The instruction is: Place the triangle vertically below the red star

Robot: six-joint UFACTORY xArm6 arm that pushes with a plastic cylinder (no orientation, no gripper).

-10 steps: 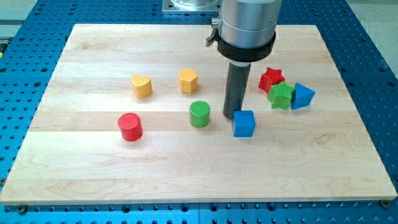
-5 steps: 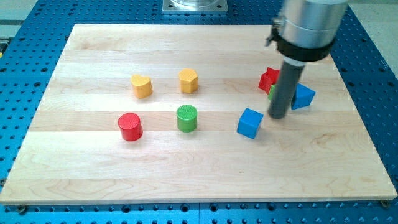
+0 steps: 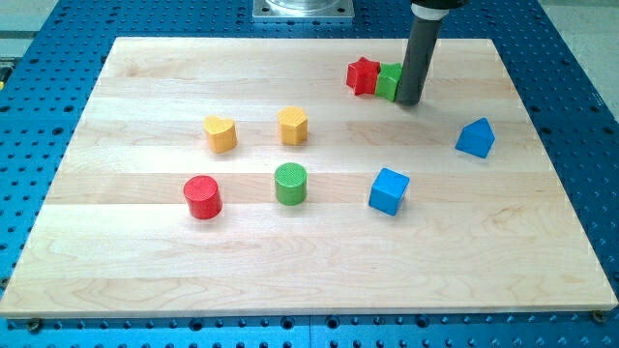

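Note:
The red star (image 3: 363, 75) lies near the view's top, right of centre, touching a green block (image 3: 389, 81) on its right. My tip (image 3: 409, 101) stands right against that green block's right side. The blue triangle (image 3: 475, 137) lies apart at the view's right, lower than the star and well to its right. The tip is up and left of the triangle, not touching it.
A blue cube (image 3: 388, 190) sits below centre-right. A green cylinder (image 3: 290, 184) and a red cylinder (image 3: 203, 196) lie to its left. A yellow heart-like block (image 3: 221, 133) and a yellow hexagon (image 3: 293, 126) lie above them. The wooden board (image 3: 145, 280) has blue perforated table around it.
My tip swept from the board's middle right to the top. The red star and green block slid up and left together. The green cylinder shifted left and the blue cube turned slightly.

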